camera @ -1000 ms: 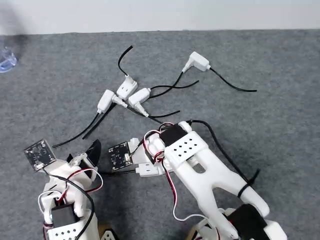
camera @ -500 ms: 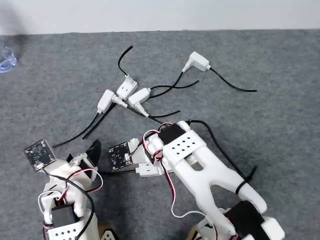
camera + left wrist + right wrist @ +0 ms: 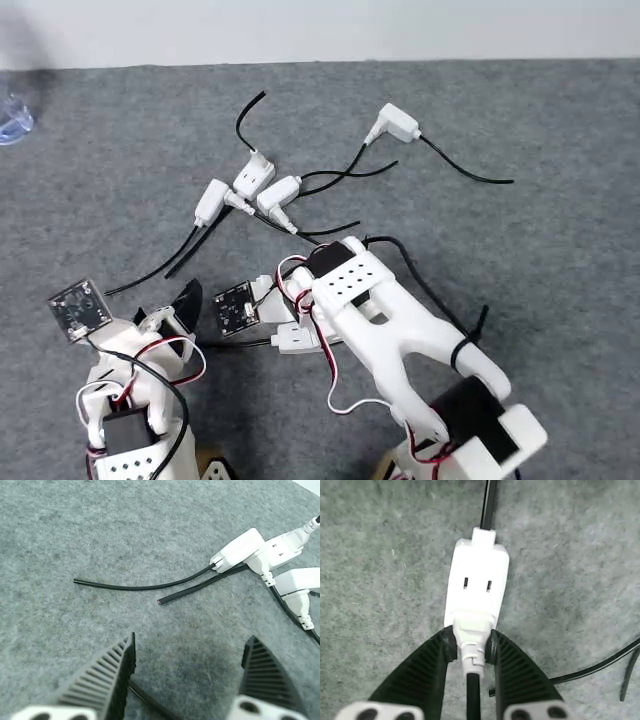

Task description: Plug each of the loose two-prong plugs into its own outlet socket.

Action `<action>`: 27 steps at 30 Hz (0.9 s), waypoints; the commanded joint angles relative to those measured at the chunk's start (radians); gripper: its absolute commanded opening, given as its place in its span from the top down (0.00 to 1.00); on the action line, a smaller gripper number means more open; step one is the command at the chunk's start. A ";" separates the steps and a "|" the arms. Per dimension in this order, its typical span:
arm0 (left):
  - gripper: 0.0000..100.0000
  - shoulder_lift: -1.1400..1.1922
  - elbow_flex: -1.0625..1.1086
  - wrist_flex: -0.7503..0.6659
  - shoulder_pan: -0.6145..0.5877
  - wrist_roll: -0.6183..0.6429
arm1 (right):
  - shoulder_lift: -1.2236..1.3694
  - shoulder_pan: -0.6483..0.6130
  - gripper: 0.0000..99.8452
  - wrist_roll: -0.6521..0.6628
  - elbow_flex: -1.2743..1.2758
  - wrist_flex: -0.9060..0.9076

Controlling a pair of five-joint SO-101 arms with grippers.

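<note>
In the right wrist view my right gripper point(image 3: 471, 636) is shut on a white two-prong plug point(image 3: 471, 639), which sits against the end of a white outlet socket point(image 3: 478, 582) with two slots on its face. From above, that socket point(image 3: 297, 340) lies on the grey mat under the right gripper point(image 3: 285, 325). My left gripper point(image 3: 168, 310) stands open and holds nothing, near the front left. Its wrist view shows the left gripper point(image 3: 187, 680) above mat crossed by a black cord, with a joined white plug and socket pair point(image 3: 250, 550) farther off. Other white plugs lie in a cluster point(image 3: 255, 185), and one lies apart point(image 3: 397, 124).
Loose black cords point(image 3: 330, 180) cross the mat around the cluster, and two cord ends point(image 3: 150, 586) lie ahead of the left gripper. A clear bluish object point(image 3: 12, 118) sits at the far left edge. A pale wall borders the mat at the back.
The right arm has come down a little, and the socket has stayed where it was. The left arm has stayed still.
</note>
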 commanded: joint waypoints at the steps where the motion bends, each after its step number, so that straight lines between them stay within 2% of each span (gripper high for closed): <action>1: 0.67 -0.011 -0.010 0.005 -0.005 -0.011 | 0.045 0.008 0.99 0.005 -0.029 -0.027; 6: 0.67 -0.011 -0.010 0.005 -0.005 -0.011 | 0.058 0.007 0.99 -0.003 -0.034 -0.035; 13: 0.67 -0.011 -0.010 0.005 -0.005 -0.011 | -0.028 0.004 0.99 -0.158 -0.092 0.008; 16: 0.67 -0.011 -0.010 0.005 -0.005 -0.011 | -0.107 -0.022 0.99 -0.175 -0.094 0.050; 19: 0.67 -0.011 -0.010 0.005 -0.005 -0.011 | -0.183 -0.054 0.91 -0.175 -0.094 0.116; 24: 0.67 -0.011 -0.010 0.005 -0.005 -0.011 | -0.295 -0.099 0.70 -0.178 -0.094 0.177; 27: 0.67 -0.011 -0.010 0.005 -0.005 -0.011 | -0.334 -0.101 0.64 -0.180 -0.094 0.177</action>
